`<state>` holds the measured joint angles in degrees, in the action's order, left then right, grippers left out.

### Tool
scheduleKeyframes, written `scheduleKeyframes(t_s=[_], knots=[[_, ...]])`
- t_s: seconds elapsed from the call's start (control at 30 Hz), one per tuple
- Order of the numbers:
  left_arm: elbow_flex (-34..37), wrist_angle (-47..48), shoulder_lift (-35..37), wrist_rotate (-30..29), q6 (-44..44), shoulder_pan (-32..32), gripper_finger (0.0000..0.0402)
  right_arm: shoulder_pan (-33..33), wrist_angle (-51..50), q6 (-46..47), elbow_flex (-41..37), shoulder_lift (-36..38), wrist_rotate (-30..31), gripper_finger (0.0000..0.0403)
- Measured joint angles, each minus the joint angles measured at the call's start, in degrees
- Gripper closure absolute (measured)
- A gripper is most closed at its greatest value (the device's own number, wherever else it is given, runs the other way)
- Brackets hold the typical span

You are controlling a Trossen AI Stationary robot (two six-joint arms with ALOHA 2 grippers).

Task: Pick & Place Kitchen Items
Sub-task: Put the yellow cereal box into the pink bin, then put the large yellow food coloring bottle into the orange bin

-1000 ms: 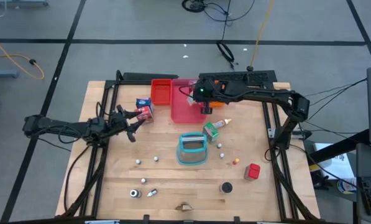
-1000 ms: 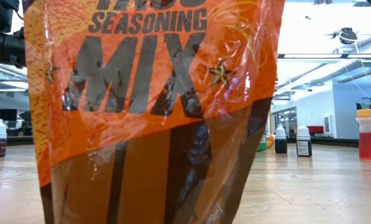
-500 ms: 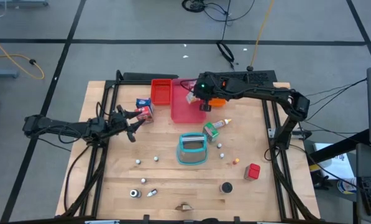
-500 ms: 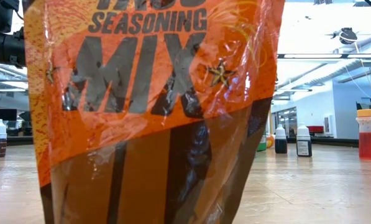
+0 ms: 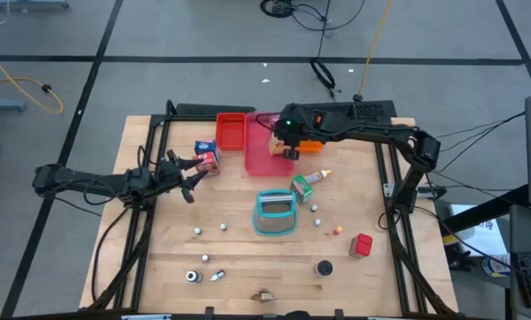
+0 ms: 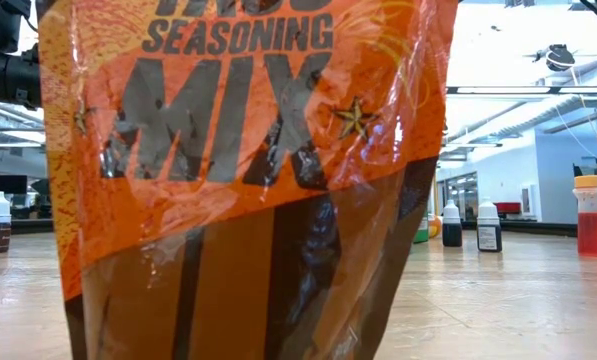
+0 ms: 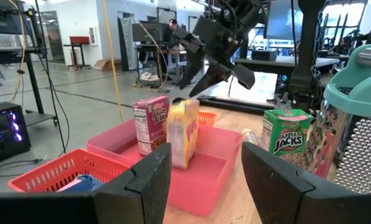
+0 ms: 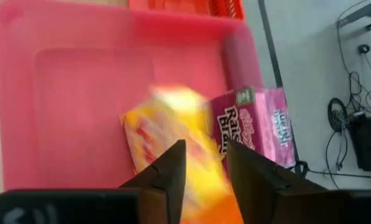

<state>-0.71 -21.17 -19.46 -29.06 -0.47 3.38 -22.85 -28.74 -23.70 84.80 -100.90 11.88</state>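
The right gripper (image 7: 217, 59) hangs just above the pink tray (image 7: 201, 186) with its jaws spread and nothing between them; the yellow carton (image 7: 182, 132) stands in the tray right beneath it, touching a purple carton (image 7: 150, 124). I'd say lift straight up so a finger doesn't tip it. The left gripper (image 5: 183, 180) waits half open, empty, well off to the side.
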Motion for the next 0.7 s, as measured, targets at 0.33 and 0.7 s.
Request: scheduleKeyframes(t_s=[0.33, 0.7], knots=[[0.0, 0.0, 0.0, 0.0, 0.0, 0.0, 0.0204, 0.0, 0.4, 0.1, 0.0, 0.1, 0.1, 0.0247], [0.0, 0.1, 0.0, 0.0, 0.0, 0.0, 0.0204, 4.4, -9.4, 3.9, 0.0, 9.8, 0.0, 0.0243]])
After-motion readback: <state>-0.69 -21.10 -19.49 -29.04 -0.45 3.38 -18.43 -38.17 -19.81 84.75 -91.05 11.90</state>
